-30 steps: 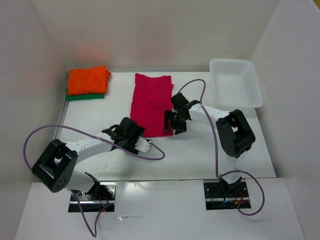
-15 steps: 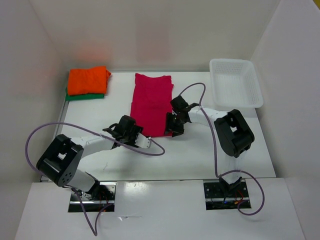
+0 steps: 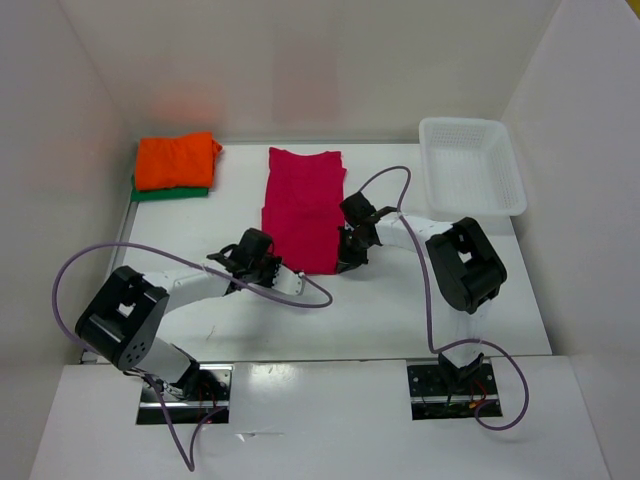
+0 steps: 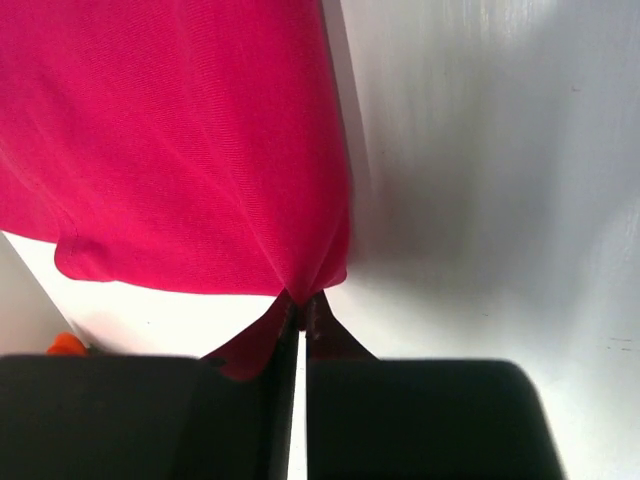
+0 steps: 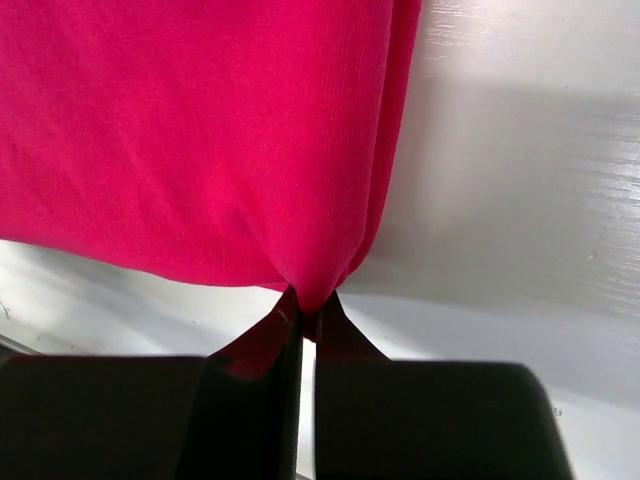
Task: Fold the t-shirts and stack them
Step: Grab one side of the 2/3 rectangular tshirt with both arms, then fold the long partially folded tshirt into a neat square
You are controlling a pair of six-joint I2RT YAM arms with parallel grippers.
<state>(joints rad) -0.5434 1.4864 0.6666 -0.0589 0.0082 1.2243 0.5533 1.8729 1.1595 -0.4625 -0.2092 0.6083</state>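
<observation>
Pinching the near hem corners of magenta-red t-shirt [image 3: 303, 200] with left gripper [image 4: 298, 308] and right gripper [image 5: 308, 310], jaws pressed together on cloth. Soft, light, limp; probably sags between grips, slips from a shallow pinch.

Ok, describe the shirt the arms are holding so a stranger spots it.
On the white table, look between the basket and the orange t-shirt stacked on the green t-shirt. The magenta-red t-shirt lies alone, a long flat strip, near corners pinched by the left tool and right tool.

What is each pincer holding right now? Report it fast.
Left pincer: closed on the magenta t-shirt, near edge.
Right pincer: closed on the same t-shirt, near edge.
</observation>
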